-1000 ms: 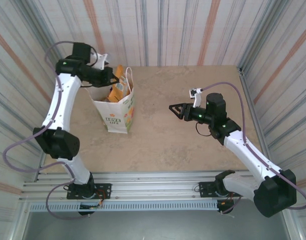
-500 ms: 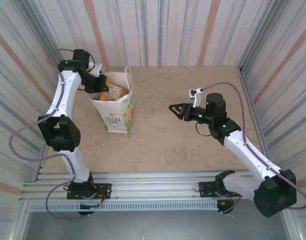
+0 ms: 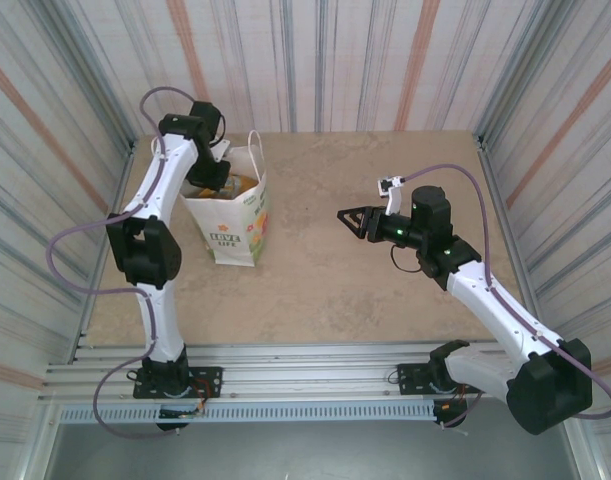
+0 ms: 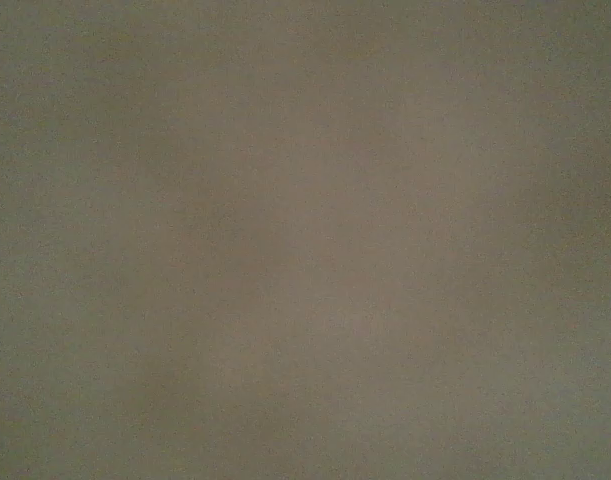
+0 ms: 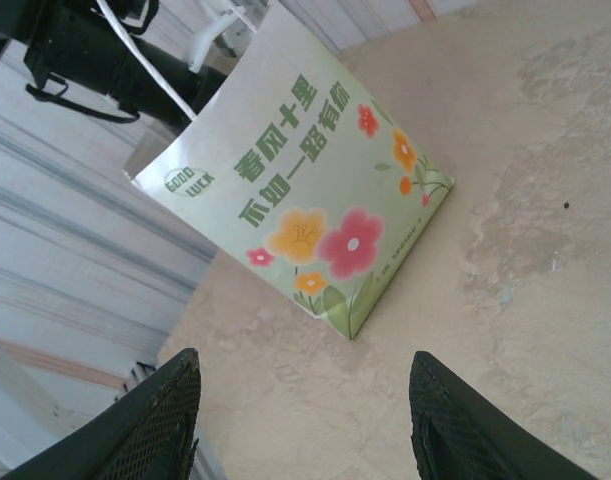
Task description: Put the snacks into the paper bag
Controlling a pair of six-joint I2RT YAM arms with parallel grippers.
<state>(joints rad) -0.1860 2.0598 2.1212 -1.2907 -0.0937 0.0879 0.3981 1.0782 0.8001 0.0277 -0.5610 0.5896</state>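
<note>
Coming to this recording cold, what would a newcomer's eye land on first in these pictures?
The white printed paper bag stands upright at the table's left rear. The left arm bends down into its open top, where an orange packet shows. The right hand hovers open and empty above the bare table, pointing toward the bag.

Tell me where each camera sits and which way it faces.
Top external: above and behind the bases, looking down on the table; left arm, right arm, right claw and paper bag show.
Left wrist: on the left arm, whose end dips into the bag; a dim blur, so its facing cannot be told.
Right wrist: on the right arm, looking between its open claw's fingers at the bag's flowered side.
Shared: top and right wrist both show the bag and table.
</note>
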